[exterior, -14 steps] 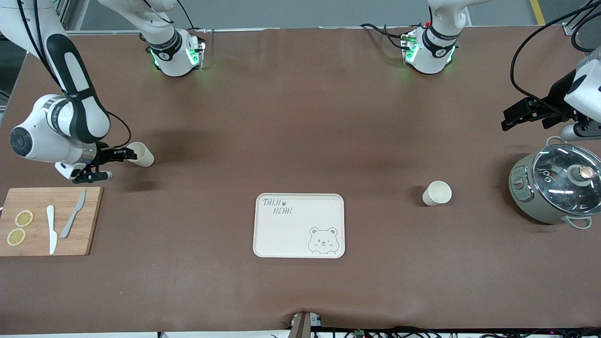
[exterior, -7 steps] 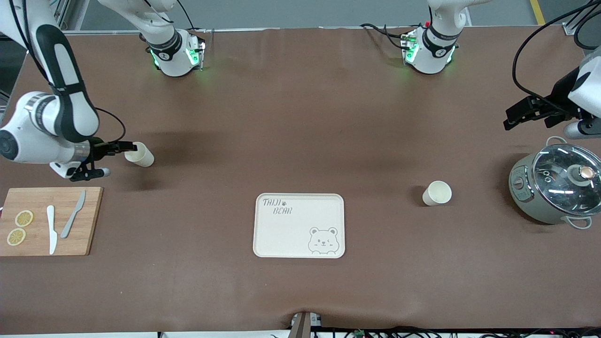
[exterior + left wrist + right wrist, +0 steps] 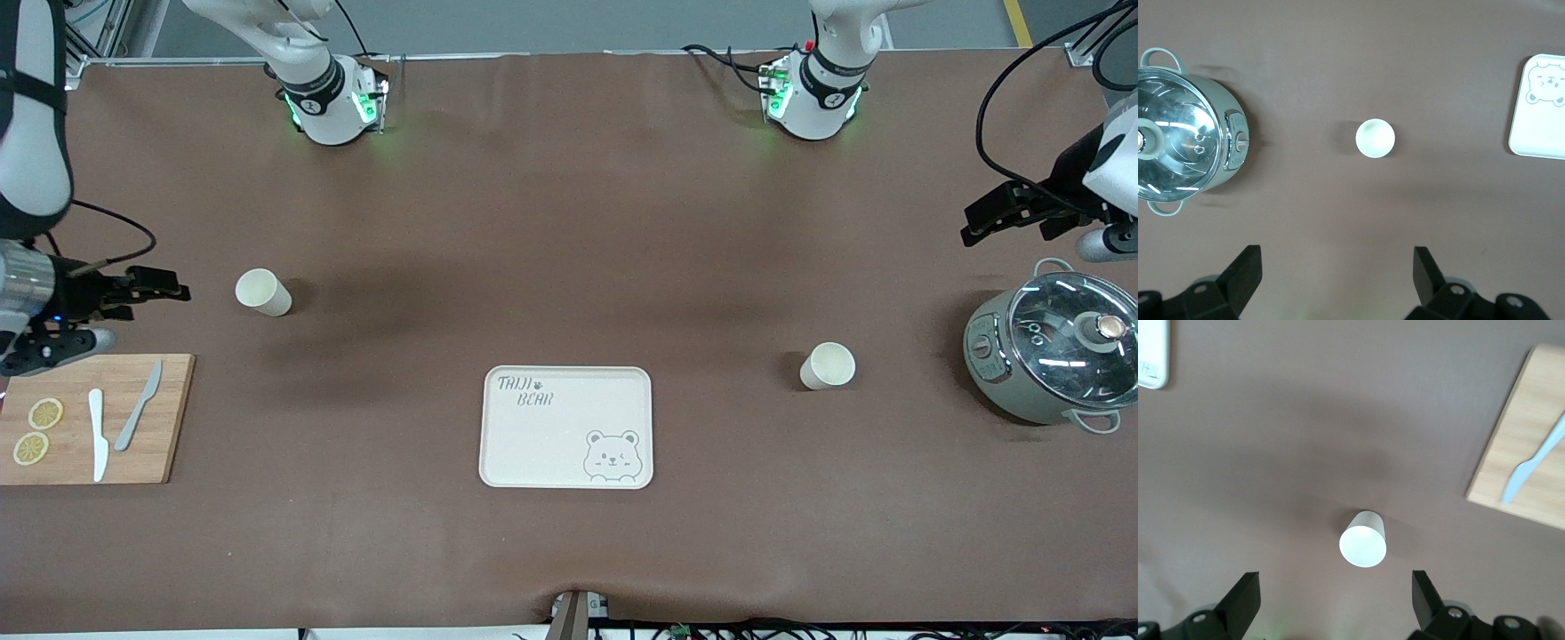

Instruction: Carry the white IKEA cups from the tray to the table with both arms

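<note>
Two white cups stand upright on the brown table. One cup [image 3: 263,292] is toward the right arm's end and also shows in the right wrist view [image 3: 1363,539]. The other cup [image 3: 828,365] is toward the left arm's end and also shows in the left wrist view [image 3: 1375,138]. My right gripper [image 3: 169,286] is open and empty over bare table beside the first cup, clear of it; its jaws [image 3: 1336,597] stand wide apart. My left gripper [image 3: 975,227] is open and empty [image 3: 1337,273] over bare table above the pot's end.
A cream bear-print tray [image 3: 566,427] lies mid-table, nearer the camera than both cups. A wooden cutting board [image 3: 89,418] with two knives and lemon slices lies at the right arm's end. A grey-green pot with a glass lid [image 3: 1053,356] stands at the left arm's end.
My right gripper has drawn back from the first cup toward the right arm's end of the table, leaving the cup standing. My left gripper has barely shifted.
</note>
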Robot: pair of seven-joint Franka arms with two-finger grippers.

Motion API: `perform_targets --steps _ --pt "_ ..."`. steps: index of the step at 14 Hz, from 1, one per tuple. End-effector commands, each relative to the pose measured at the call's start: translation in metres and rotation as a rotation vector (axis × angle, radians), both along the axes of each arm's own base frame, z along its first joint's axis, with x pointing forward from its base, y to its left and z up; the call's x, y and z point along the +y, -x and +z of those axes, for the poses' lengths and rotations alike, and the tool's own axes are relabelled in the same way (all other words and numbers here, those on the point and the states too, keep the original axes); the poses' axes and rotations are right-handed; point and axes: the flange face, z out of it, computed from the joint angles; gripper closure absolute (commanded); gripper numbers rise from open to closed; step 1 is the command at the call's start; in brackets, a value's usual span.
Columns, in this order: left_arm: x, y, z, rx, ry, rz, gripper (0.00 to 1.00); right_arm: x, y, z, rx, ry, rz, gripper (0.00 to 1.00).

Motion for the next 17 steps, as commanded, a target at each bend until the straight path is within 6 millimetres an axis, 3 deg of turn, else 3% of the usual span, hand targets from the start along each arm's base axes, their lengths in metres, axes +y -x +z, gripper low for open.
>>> perform_targets --steps 1,2,3,7,10,13,14,16,17 --pt "0.000 0.006 0.008 -0.016 -0.025 0.007 0.00 0.020 -0.023 0.042 -0.049 0.072 0.048 0.00" --pt "0.000 0.006 0.009 -0.017 -0.025 0.007 0.00 0.023 -0.022 0.047 -0.055 0.072 0.045 0.00" --pt "0.000 0.007 0.008 -0.014 -0.026 0.007 0.00 0.024 -0.011 0.068 -0.079 0.069 0.015 0.00" --pt "-0.006 0.006 0.006 -0.013 -0.100 -0.018 0.00 0.028 0.031 0.111 -0.078 0.108 -0.350 0.00" --pt "-0.008 0.008 0.006 -0.004 -0.093 -0.019 0.00 0.037 0.071 0.140 -0.133 0.109 -0.341 0.00" --pt "-0.011 0.015 0.012 -0.010 -0.042 -0.014 0.00 0.041 0.092 0.137 -0.136 0.104 -0.333 0.00" --pt "-0.011 0.018 0.009 -0.001 -0.039 -0.014 0.00 0.043 0.093 0.137 -0.129 0.107 -0.324 0.00" --pt "-0.013 0.024 0.013 -0.007 -0.043 -0.014 0.00 0.064 0.096 0.141 -0.134 0.201 -0.285 0.00" --pt "-0.014 0.024 0.012 -0.007 -0.040 -0.016 0.00 0.062 0.094 0.146 -0.155 0.230 -0.293 0.00"
